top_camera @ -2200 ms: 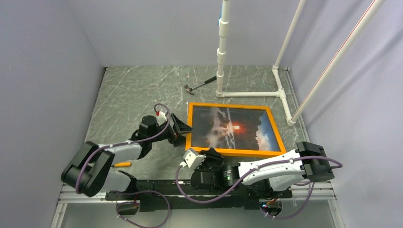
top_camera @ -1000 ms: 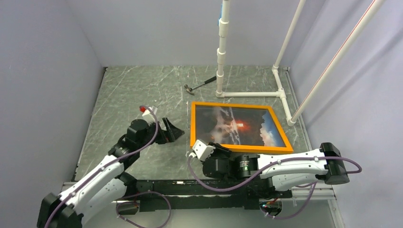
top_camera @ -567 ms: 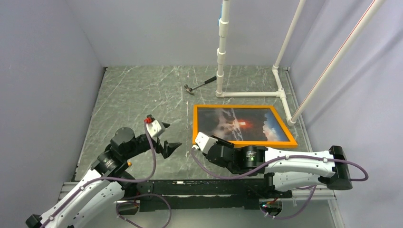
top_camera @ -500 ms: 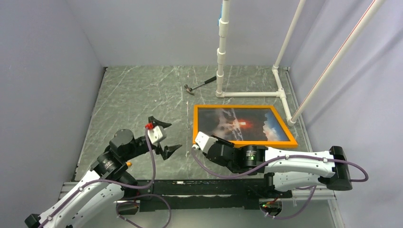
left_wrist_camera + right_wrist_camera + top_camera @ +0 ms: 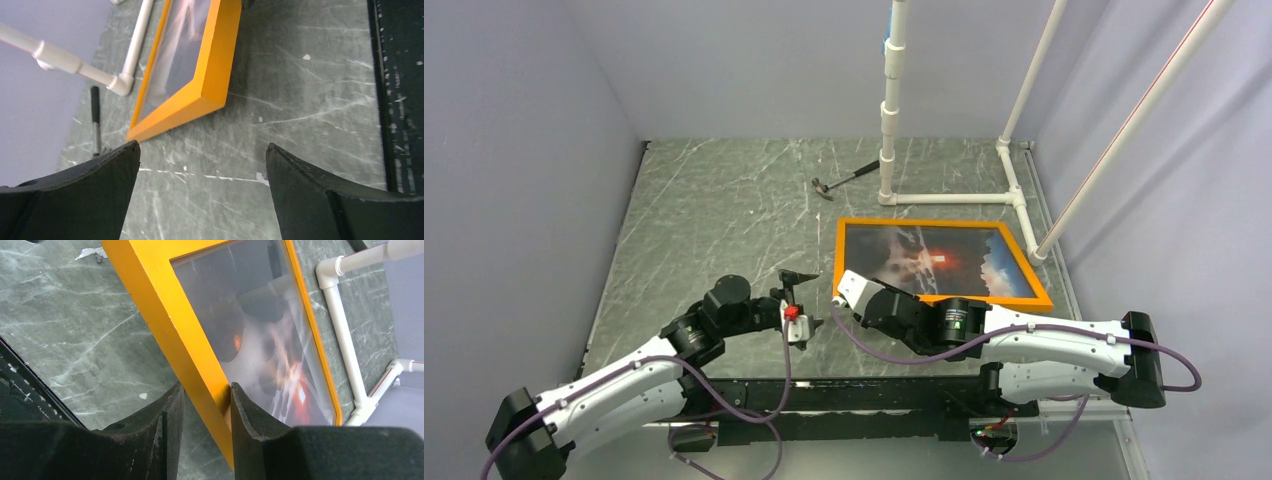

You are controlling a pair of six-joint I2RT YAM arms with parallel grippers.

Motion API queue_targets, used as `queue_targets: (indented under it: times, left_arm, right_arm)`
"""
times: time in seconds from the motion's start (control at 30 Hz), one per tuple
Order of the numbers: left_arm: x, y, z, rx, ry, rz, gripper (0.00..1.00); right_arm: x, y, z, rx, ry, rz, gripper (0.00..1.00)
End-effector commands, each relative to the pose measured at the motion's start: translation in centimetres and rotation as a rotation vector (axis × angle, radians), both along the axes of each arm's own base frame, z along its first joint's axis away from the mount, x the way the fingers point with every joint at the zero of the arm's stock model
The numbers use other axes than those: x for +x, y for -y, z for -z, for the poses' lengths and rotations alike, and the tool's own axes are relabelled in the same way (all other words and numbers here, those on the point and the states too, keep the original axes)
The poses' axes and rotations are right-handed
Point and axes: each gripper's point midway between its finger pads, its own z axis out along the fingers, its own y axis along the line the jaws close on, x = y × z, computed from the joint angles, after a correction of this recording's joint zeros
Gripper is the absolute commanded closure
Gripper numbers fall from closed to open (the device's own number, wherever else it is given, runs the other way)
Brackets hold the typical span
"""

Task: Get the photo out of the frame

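Note:
The orange frame [image 5: 924, 221] is held tilted over the table's right middle, its near side raised, with the photo [image 5: 934, 258] of rocks and an orange glow still inside it, face up. My right gripper [image 5: 842, 297] is shut on the frame's near-left rail. In the right wrist view its fingers [image 5: 170, 410] pinch that orange rail [image 5: 165, 335] from both sides, beside the photo [image 5: 260, 335]. My left gripper [image 5: 807, 298] stands open just left of that corner, apart from it. In the left wrist view the frame's corner [image 5: 212, 85] is ahead of the wide, empty left gripper [image 5: 202, 150].
A small hammer [image 5: 844, 178] lies at the back middle of the table, also seen as the hammer [image 5: 95, 120]. A white PVC pipe stand [image 5: 954, 198] runs behind and to the right of the frame. The black base rail [image 5: 844, 390] borders the near edge.
The left gripper pulled back from the frame's left side, turned and came round to the near-left corner. The right gripper kept its hold and shifted the frame slightly right.

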Motion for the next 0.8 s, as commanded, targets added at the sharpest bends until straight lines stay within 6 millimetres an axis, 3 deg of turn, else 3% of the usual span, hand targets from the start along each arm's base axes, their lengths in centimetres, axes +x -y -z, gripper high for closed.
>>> queue_targets:
  times: [0.0, 0.53, 0.77]
  left_arm:
    - [1.6, 2.1, -2.8, -0.038, 0.190, 0.035, 0.05]
    - [2.6, 6.6, -1.9, -0.075, 0.110, 0.093, 0.18]
    - [2.8, 7.1, -0.5, -0.045, 0.097, 0.095, 0.38]
  right_arm:
    - [0.3, -1.8, -3.3, 0.175, 0.001, 0.014, 1.00]
    - [0.5, -1.7, -3.4, 0.178, -0.001, 0.024, 1.00]
    - [0.7, -1.5, -3.4, 0.179, 0.004, 0.035, 1.00]
